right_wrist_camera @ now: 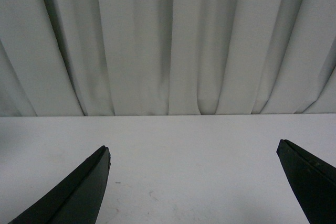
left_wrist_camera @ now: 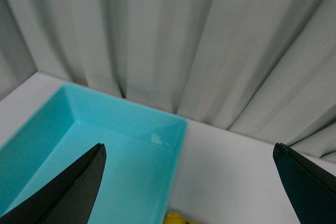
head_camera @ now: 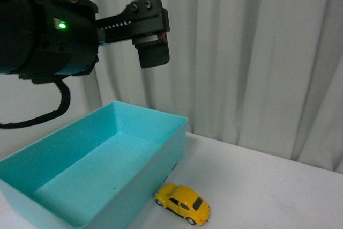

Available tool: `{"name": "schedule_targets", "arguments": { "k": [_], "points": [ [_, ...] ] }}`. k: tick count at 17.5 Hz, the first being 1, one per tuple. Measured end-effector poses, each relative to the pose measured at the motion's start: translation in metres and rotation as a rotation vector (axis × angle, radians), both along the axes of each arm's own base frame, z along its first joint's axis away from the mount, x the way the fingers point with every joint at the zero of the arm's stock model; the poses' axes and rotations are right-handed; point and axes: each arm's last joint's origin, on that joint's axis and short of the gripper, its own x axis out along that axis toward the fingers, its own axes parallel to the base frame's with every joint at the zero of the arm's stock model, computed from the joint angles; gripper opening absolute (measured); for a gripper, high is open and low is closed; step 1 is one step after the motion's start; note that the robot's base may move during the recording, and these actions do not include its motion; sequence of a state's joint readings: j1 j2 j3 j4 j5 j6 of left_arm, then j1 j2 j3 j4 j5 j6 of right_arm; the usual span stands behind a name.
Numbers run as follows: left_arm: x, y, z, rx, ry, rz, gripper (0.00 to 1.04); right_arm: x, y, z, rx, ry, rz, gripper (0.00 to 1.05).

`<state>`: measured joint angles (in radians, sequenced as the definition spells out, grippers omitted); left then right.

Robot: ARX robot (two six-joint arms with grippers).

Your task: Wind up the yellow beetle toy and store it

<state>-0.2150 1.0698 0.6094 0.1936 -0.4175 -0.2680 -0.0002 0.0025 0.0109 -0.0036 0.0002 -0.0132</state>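
Task judged unstarted: yellow beetle toy sat outside teal bin, well below the spread, empty left gripper; right gripper also spread, empty; winding and storing outstanding.

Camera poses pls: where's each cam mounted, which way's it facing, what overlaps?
Front: on the robot body, facing forward and down at teal bin, yellow beetle toy beside it, white table, curtain; raised left arm shows.
Left wrist: on left arm, high, looking down past open left gripper at bin, toy sliver, curtain.
Right wrist: on right arm, low, looking across the table at curtain past open right gripper.
Shared: front and left wrist both see bin and toy.
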Motion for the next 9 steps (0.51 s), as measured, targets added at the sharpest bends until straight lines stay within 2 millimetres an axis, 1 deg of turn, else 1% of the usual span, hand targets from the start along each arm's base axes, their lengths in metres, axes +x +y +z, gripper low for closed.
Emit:
{"name": "schedule_targets", "arguments": {
  "k": [1,2,3,5,6,7,9],
  "points": [
    [0.022,-0.001,0.003,0.071,0.03,-0.066,0.98,0.0,0.0,0.0,0.0,0.0,0.0,0.98],
    [0.046,-0.004,0.005,0.159,0.065,-0.18,0.98,0.0,0.0,0.0,0.0,0.0,0.0,0.98],
    [0.067,-0.005,0.003,0.265,0.128,-0.296,0.98,0.0,0.0,0.0,0.0,0.0,0.0,0.98],
    [0.1,-0.004,-0.01,0.493,0.267,-0.508,0.98,0.0,0.0,0.0,0.0,0.0,0.0,0.98],
    [0.11,-0.005,-0.014,0.616,0.327,-0.588,0.98,0.0,0.0,0.0,0.0,0.0,0.0,0.98],
    [0.115,-0.007,-0.017,0.73,0.383,-0.7,0.98,0.0,0.0,0.0,0.0,0.0,0.0,0.98],
    [0.119,-0.01,-0.024,0.948,0.519,-0.925,0.98,0.0,0.0,0.0,0.0,0.0,0.0,0.98]
  ]
}}
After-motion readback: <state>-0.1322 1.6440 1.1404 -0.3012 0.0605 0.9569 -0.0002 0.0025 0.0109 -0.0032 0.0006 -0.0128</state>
